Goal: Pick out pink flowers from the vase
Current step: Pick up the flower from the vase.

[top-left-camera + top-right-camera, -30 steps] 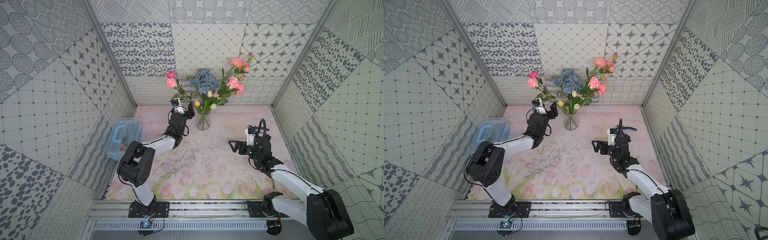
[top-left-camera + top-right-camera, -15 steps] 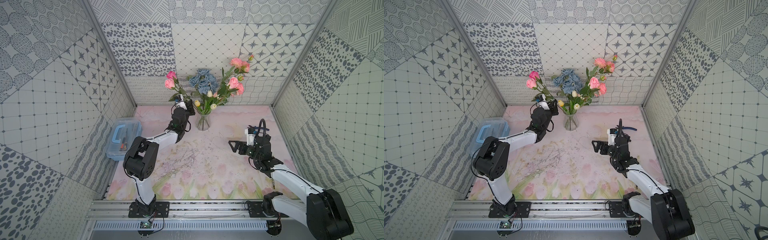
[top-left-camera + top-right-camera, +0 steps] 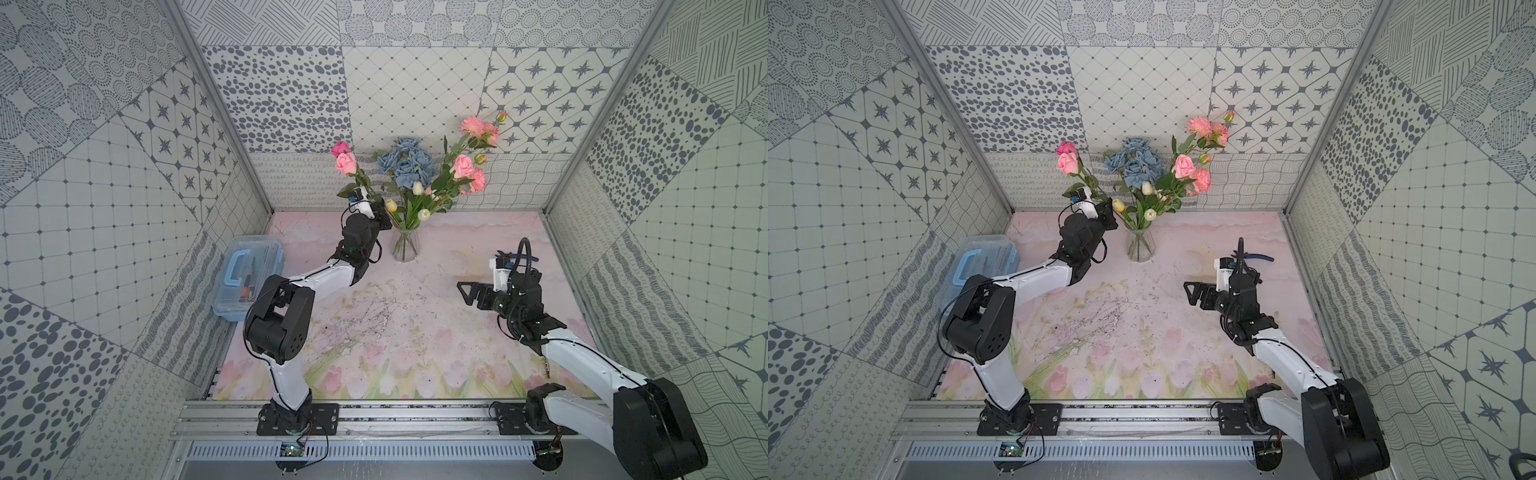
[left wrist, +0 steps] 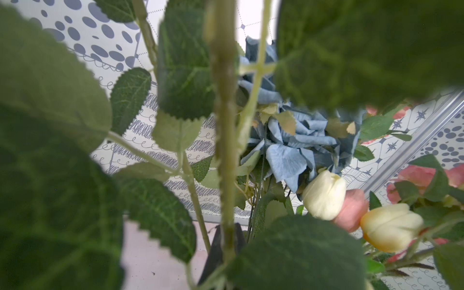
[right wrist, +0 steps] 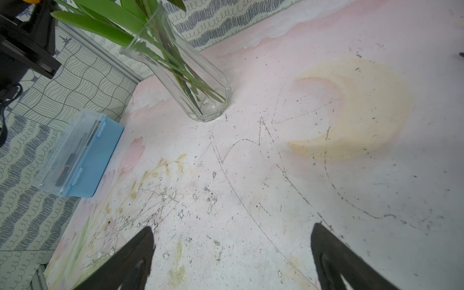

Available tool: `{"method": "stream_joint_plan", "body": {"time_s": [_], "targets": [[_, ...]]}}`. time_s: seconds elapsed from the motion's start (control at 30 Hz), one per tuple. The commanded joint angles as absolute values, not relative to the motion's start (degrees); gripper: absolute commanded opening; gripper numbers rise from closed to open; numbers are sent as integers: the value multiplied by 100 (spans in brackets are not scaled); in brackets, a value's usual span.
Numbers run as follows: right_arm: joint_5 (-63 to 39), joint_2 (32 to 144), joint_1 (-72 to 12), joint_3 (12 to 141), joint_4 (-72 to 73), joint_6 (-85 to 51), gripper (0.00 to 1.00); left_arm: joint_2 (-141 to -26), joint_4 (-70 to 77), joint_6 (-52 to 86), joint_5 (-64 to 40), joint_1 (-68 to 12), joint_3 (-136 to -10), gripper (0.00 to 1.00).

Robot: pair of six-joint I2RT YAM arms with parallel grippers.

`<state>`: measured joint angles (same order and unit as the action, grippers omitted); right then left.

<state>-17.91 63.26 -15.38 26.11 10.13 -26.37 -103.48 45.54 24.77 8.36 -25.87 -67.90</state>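
The pink flowers stand in the clear glass vase (image 3: 405, 247) (image 3: 1139, 247) at the back of the table. A pair of pink roses (image 3: 345, 163) leans left, and more pink roses (image 3: 463, 166) and ruffled blooms (image 3: 478, 126) lean right. My left gripper (image 3: 380, 210) (image 3: 1106, 208) is beside the vase's rim, shut on the left roses' green stem (image 4: 226, 150). In the left wrist view the dark jaws (image 4: 227, 238) pinch that stem, and leaves hide most of them. My right gripper (image 3: 467, 291) (image 5: 232, 256) hovers open and empty over the mat, right of the vase (image 5: 185, 75).
Dusty-blue roses (image 3: 405, 164) and cream tulips (image 3: 423, 214) share the vase. A clear box with a blue base (image 3: 249, 282) (image 5: 80, 160) sits by the left wall. Blue-handled pliers (image 3: 1258, 257) lie behind the right arm. Patterned walls enclose three sides.
My left gripper rose and moved in toward the bouquet, then closed on the left roses' stem. The right arm has not moved.
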Motion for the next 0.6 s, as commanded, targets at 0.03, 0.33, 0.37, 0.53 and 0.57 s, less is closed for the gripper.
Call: {"method": "stream_joint_plan", "body": {"time_s": [0.03,0.33,0.37,0.53,0.57], "targets": [[-1704,6138,-1564,2702,1067,-2541,98,-10087,4153,2048,882,-2558,-7064,0],[-1637,5986,-1564,2891,880,-2479,98,-9829,3619,1579,618,-2562,-7689,0],[-1635,5968,-1564,2918,863,-2479,98,-9795,3555,1545,580,-2562,-7754,0],[-1657,5868,-1564,3067,717,-2419,98,-9510,3036,1263,355,-2563,-8162,0],[-1672,5847,-1560,3068,689,-2409,98,-9445,2891,1175,297,-2559,-8266,0]]}}
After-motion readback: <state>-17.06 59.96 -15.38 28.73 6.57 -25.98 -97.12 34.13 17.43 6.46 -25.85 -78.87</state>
